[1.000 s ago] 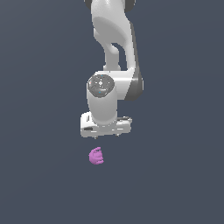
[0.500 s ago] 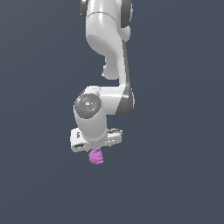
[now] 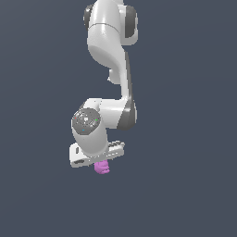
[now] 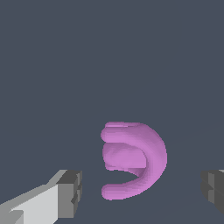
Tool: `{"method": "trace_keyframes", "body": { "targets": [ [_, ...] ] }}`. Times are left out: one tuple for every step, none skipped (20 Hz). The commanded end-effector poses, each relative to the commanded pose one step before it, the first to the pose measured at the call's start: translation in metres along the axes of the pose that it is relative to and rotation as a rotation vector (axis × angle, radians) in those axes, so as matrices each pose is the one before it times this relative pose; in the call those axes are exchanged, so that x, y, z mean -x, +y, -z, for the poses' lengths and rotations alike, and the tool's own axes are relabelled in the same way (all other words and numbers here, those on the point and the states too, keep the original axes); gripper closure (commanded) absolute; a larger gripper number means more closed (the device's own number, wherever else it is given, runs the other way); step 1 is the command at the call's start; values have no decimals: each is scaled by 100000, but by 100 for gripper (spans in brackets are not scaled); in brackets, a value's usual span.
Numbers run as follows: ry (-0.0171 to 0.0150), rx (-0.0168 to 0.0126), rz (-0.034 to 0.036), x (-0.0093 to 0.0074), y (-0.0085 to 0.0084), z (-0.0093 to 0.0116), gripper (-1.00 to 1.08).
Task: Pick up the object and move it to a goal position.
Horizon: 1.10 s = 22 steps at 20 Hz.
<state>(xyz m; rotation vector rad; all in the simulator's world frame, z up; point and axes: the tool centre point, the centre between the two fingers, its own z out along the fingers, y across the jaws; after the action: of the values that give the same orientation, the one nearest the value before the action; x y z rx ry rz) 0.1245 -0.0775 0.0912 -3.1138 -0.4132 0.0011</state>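
Observation:
The object (image 3: 102, 168) is a small pink-purple lumpy thing with ridged folds, lying on the dark grey floor. In the exterior view my gripper (image 3: 98, 163) is right over it and hides its upper part. In the wrist view the object (image 4: 135, 158) lies between my two fingers (image 4: 68, 193), which stand wide apart on either side and do not touch it. The gripper is open and empty.
The white arm (image 3: 109, 51) rises above the gripper in the exterior view. The floor (image 3: 185, 139) is plain dark grey all around, with no other object in view.
The gripper has come down and towards the exterior view's left, from well above the object to right over it. The object has not moved.

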Motion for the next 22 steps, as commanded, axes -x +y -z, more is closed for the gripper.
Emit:
{"method": "trace_keyframes", "body": {
  "targets": [
    [66, 54, 519, -109, 180, -118, -92],
    [0, 0, 0, 3, 34, -11, -92],
    [-63, -22, -196, 50, -83, 25, -92],
    [0, 0, 0, 1, 2, -43, -92],
    [0, 0, 0, 2, 5, -129, -92],
    [0, 0, 0, 4, 8, -214, -92],
    [0, 0, 0, 6, 11, -299, -92],
    [0, 0, 0, 9, 14, -383, -92],
    [17, 7, 67, -4, -31, -452, -92],
    [0, 0, 0, 17, 18, -547, -92],
    [17, 7, 67, 6, -28, -611, -92],
    [0, 0, 0, 26, 19, -650, -92],
    [12, 5, 47, 10, -17, -551, -92],
    [0, 0, 0, 17, 14, -466, -92],
    [12, 5, 47, -3, -20, -363, -92],
    [0, 0, 0, 0, 12, -279, -92],
    [0, 0, 0, -10, 12, -185, -92],
    [0, 0, 0, -21, 12, -90, -92],
    [0, 0, 0, -32, 13, 4, -92],
    [0, 0, 0, -43, 13, 95, -92],
    [0, 0, 0, -30, 7, 96, -92],
    [0, 0, 0, -10, 2, 35, -92]
  ]
}}
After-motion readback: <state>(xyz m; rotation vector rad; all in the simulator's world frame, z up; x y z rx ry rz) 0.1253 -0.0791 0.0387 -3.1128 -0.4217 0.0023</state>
